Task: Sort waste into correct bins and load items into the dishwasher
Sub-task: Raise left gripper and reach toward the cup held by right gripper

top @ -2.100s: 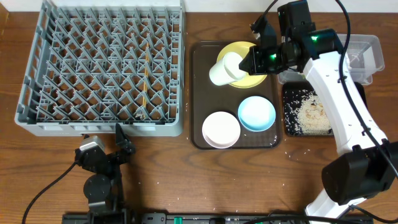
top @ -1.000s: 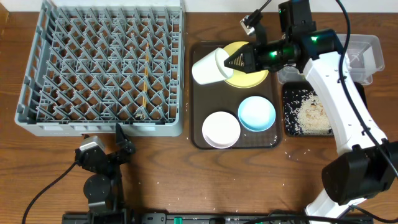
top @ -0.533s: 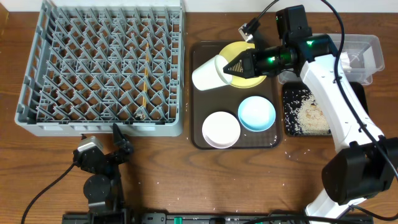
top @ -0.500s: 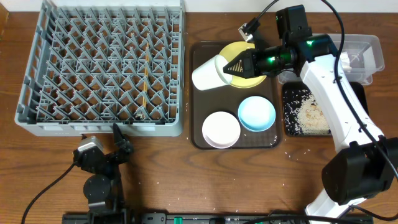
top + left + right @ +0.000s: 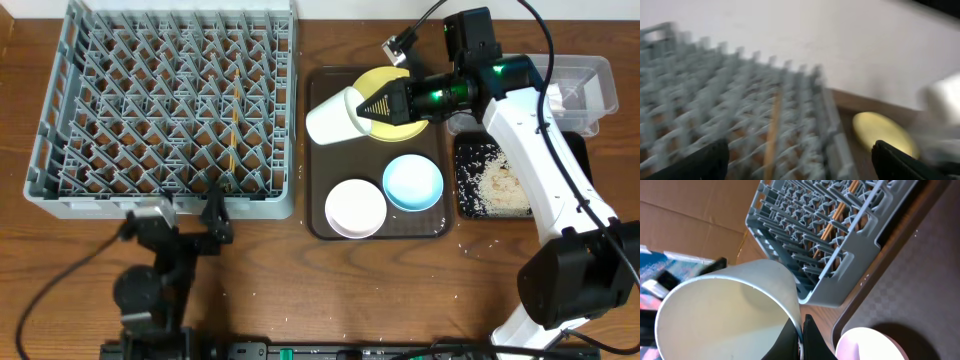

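My right gripper [image 5: 372, 105] is shut on the rim of the small white cup [image 5: 332, 115], held tilted above the brown tray's far left corner; the pinch [image 5: 801, 335] on the cup [image 5: 725, 315] shows in the right wrist view. The yellow plate [image 5: 412, 128], light blue bowl [image 5: 412, 183] and white bowl [image 5: 355, 208] lie on the tray. The grey dish rack [image 5: 165, 100] is at the left. My left gripper [image 5: 185, 222] is open and empty by the rack's near edge; its view [image 5: 800, 165] is blurred. Rice scraps lie in the black tray [image 5: 495, 180]. I cannot make out the wrapper.
The brown serving tray [image 5: 318, 160] sits between the rack and the bins. The clear tub [image 5: 585, 70] stands at the far right, behind the black tray. A wooden stick [image 5: 232, 130] lies among the rack's pegs. Rice grains lie in the black tray.
My right gripper carried the cup left from over the yellow plate to the tray's left edge. My left arm just rose and moved toward the rack.
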